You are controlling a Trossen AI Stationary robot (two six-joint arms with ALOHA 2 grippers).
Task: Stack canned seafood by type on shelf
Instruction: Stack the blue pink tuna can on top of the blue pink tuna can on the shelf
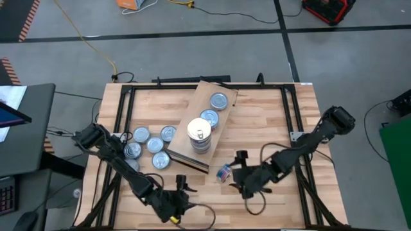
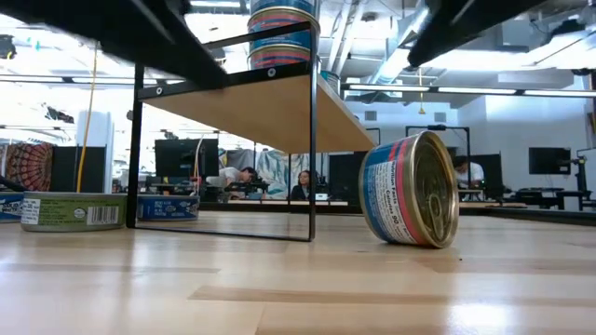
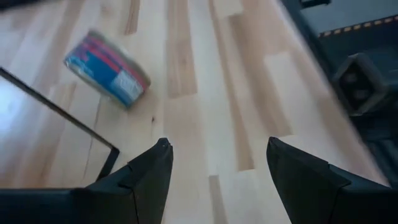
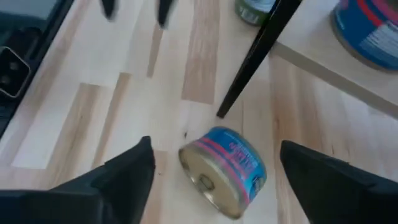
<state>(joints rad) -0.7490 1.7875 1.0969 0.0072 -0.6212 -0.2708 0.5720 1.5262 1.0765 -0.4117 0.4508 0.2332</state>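
A blue-and-red tin of canned seafood (image 1: 224, 172) lies tipped on its side wall on the table, just off the shelf's near corner. Its gold pull-tab lid (image 2: 436, 191) faces sideways. My right gripper (image 4: 214, 144) hangs open above this tin (image 4: 224, 171), a finger on either side, touching nothing. My left gripper (image 3: 217, 142) is open over bare wood near the table's front edge, with the tin (image 3: 109, 68) farther off. The shelf (image 1: 192, 106), a light-wood board on a black frame (image 2: 312, 140), carries two single silver-topped tins (image 1: 219, 101) and a stack with a gold lid (image 1: 199, 133).
Several silver-topped tins (image 1: 154, 145) stand on the table left of the shelf; in the low view one of them (image 2: 73, 211) shows under the board. Black frame rails (image 1: 125, 115) run along the table's left and right sides. Bare wood lies right of the shelf.
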